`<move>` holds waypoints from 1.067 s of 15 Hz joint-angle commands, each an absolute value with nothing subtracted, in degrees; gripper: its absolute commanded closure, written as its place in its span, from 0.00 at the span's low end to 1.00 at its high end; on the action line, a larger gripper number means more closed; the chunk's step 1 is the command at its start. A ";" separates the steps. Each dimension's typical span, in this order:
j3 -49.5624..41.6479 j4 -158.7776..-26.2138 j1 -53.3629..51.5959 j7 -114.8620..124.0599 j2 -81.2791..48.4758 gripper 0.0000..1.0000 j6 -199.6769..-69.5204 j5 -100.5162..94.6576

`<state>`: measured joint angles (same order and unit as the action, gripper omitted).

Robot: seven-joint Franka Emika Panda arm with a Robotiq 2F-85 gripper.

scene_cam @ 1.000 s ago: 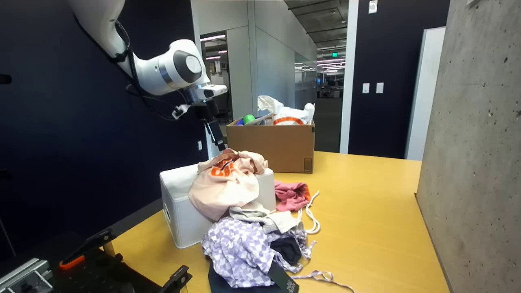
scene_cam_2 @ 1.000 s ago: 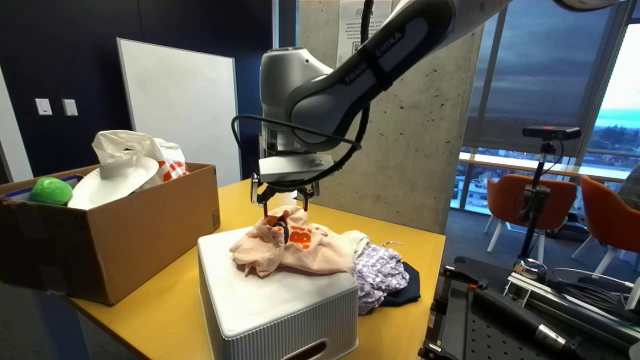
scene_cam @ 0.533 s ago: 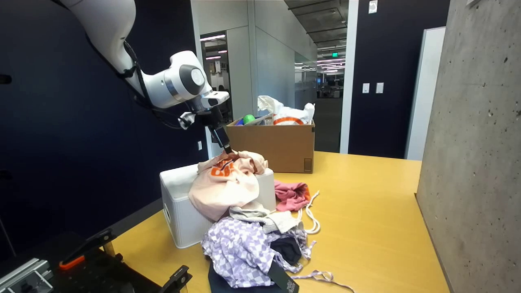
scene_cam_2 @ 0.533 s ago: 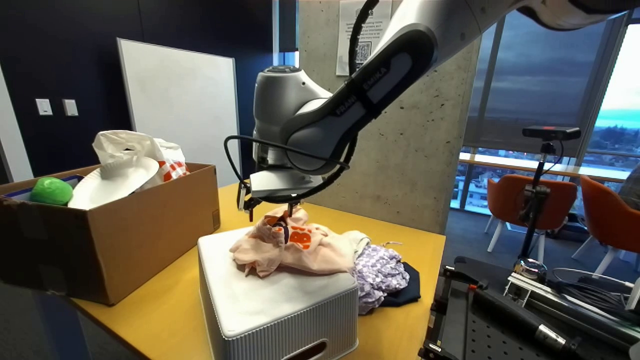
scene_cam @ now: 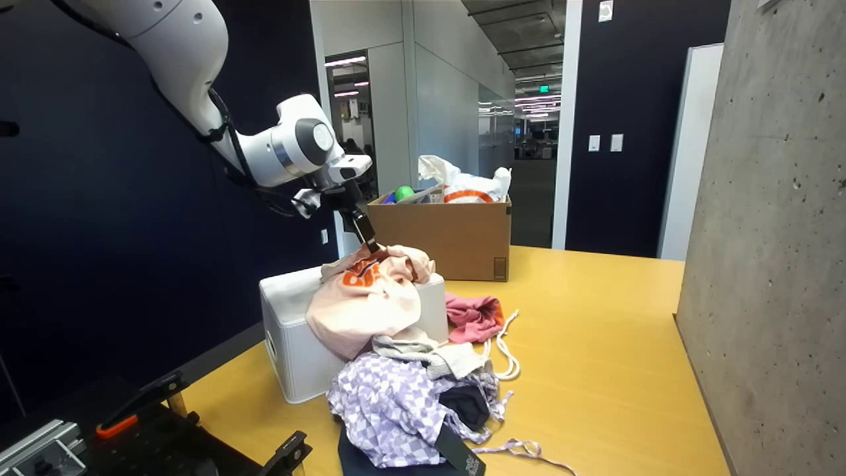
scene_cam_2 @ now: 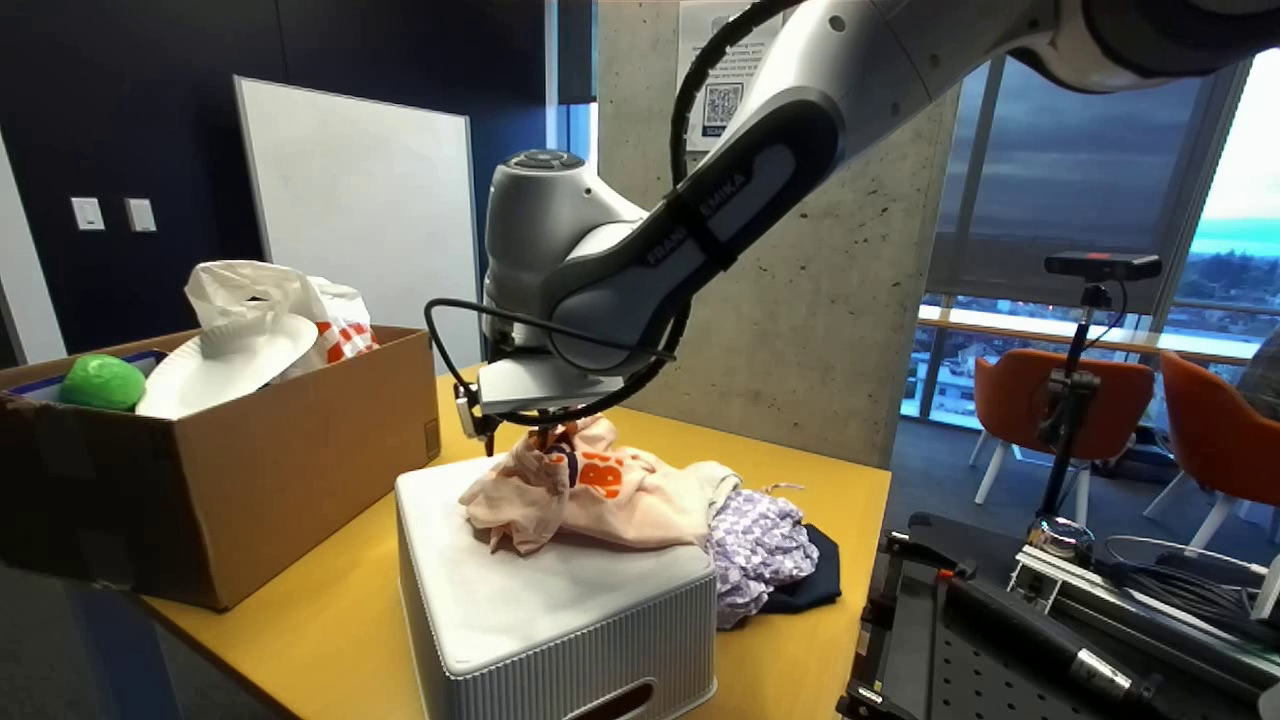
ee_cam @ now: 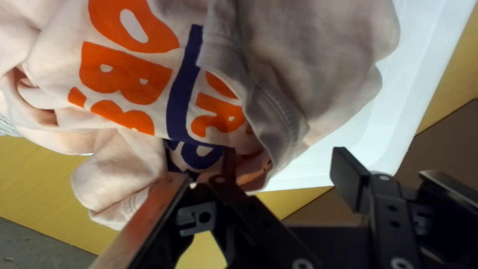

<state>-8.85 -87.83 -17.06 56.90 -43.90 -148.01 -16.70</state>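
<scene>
A peach cloth item (scene_cam: 363, 311) with orange and dark blue print lies crumpled on an upturned white box (scene_cam: 301, 350). It also shows in an exterior view (scene_cam_2: 640, 500) and the wrist view (ee_cam: 123, 74). My gripper (ee_cam: 285, 166) is open with a wide gap. In the wrist view the left finger (ee_cam: 228, 164) reaches into the cloth's dark opening. The right finger (ee_cam: 347, 179) is outside the cloth, over the white box. The cloth's hemmed rim (ee_cam: 276, 116) lies between the fingers. Contact with the cloth cannot be told. In an exterior view the gripper (scene_cam_2: 517, 440) is at the cloth's top.
A purple checkered cloth (scene_cam: 390, 410), a light grey cloth (scene_cam: 429, 350) and a pink drawstring cloth (scene_cam: 472, 317) lie beside the box on the yellow table (scene_cam: 595, 344). A filled cardboard box (scene_cam: 439, 241) stands behind. A concrete pillar (scene_cam: 760, 231) borders the table.
My gripper has moved down to the peach cloth, and shifted left in an exterior view, with one finger entering its opening. The cloths and boxes have not visibly moved.
</scene>
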 commanded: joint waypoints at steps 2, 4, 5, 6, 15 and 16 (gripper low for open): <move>-10.32 -85.63 -18.23 56.21 -45.66 0.71 -149.29 -16.64; -10.71 -85.76 -18.25 56.11 -45.18 0.87 -148.93 -16.81; -10.75 -86.60 -17.92 55.82 -43.96 0.93 -148.52 -16.57; -10.75 -87.36 -17.47 55.46 -42.83 0.99 -148.34 -16.28; -14.12 -96.36 -16.32 56.25 -31.17 0.99 -148.06 -17.59; -14.94 -98.01 -16.56 56.87 -29.37 0.99 -147.80 -18.32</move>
<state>-13.43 -91.68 -16.20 55.88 -35.74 -147.99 -16.65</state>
